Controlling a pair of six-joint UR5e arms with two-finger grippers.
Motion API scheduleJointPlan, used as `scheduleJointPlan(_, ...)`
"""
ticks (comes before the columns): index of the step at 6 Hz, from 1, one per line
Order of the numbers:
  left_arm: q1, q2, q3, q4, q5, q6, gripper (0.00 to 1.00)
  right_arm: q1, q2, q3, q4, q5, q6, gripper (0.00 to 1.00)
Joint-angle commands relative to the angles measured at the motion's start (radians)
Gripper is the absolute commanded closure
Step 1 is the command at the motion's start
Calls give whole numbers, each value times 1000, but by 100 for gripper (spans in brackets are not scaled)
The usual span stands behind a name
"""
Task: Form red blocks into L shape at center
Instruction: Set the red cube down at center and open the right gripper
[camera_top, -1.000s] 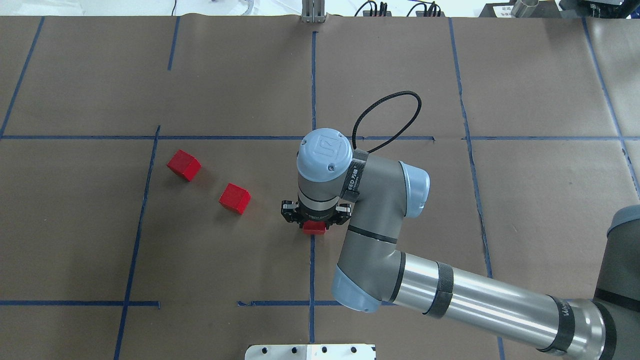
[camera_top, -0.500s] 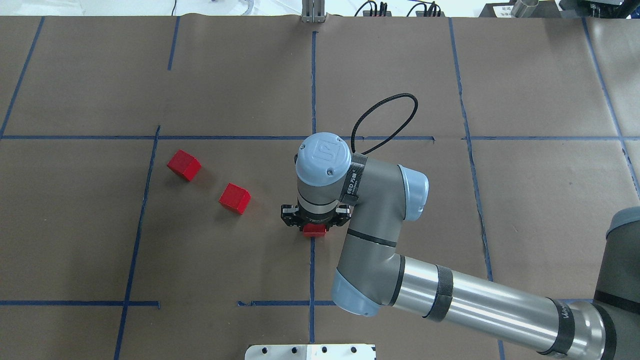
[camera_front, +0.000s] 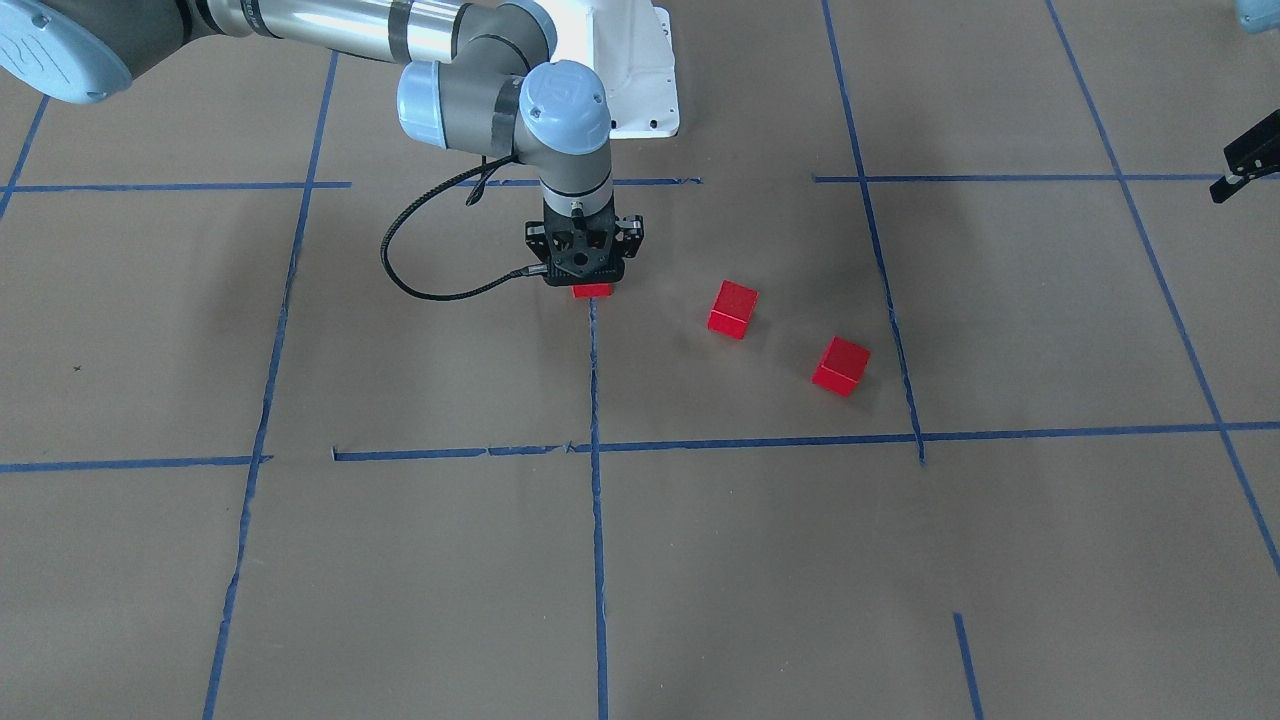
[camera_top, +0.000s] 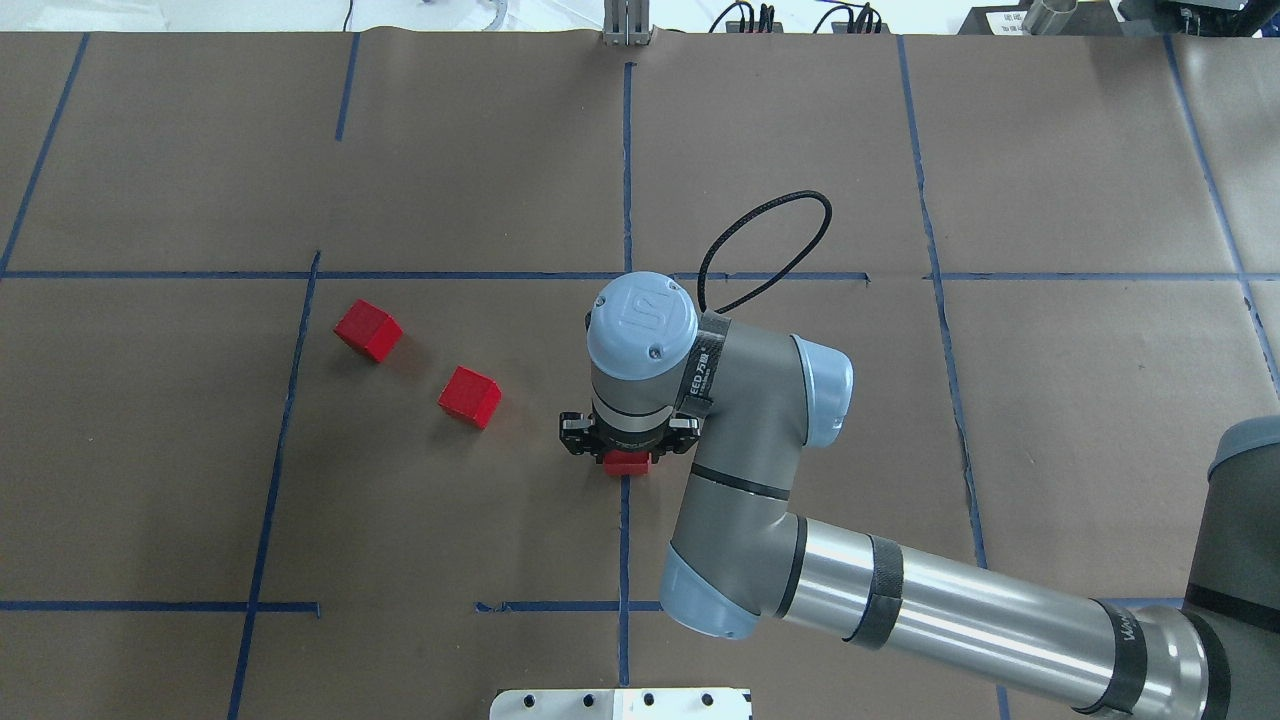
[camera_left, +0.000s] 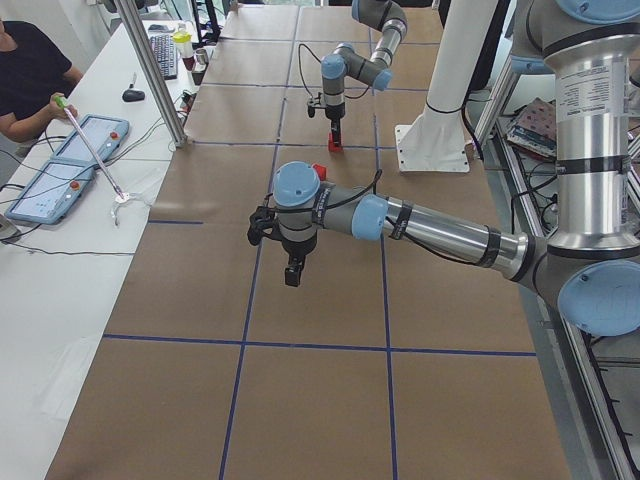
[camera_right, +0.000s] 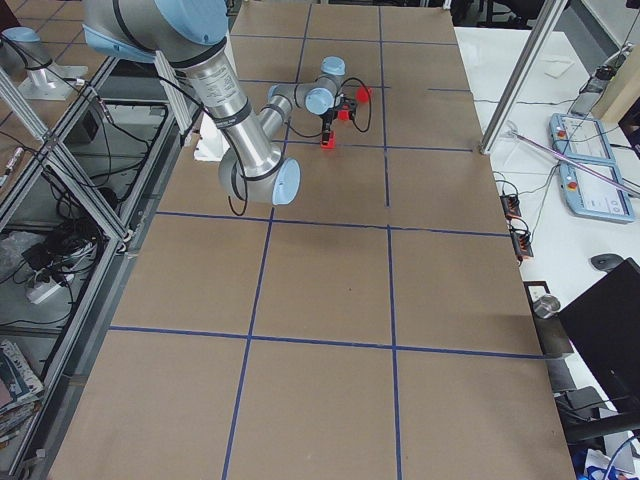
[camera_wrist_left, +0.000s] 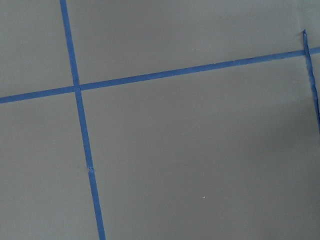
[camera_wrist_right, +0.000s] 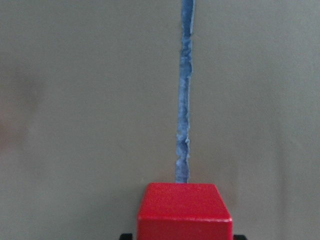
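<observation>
Releasing red block (camera_top: 627, 462) at centre tape line (camera_top: 624, 545), right jaws.

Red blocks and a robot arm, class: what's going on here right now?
The right gripper is opening around one red block at the end of the centre tape line. A second block and a third block lie apart on the paper to its left, untouched. The left gripper hangs over the paper, away from them. No L shape yet.
</observation>
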Motion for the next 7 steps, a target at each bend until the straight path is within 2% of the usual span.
scheduleJointPlan(1, 3, -6, -2, -3, 0, -3, 0, 15, -4, 37, -1, 2, -3, 0)
scheduleJointPlan(2, 26, -42, 0, -1, 0, -4, 0, 42, -51, 115, -3, 8, -3, 0)
scheduleJointPlan(4, 144, -133, 0, -3, -2, -4, 0, 93, -227, 342, -29, 26, -2, 0)
scheduleJointPlan(6, 315, -260, 6, 5, 1, -15, 0, 104, -362, 474, -18, 49, -3, 0)
scheduleJointPlan(7, 413, -341, 6, 0, 13, -197, 0, 104, -386, 499, -16, 50, -3, 0)
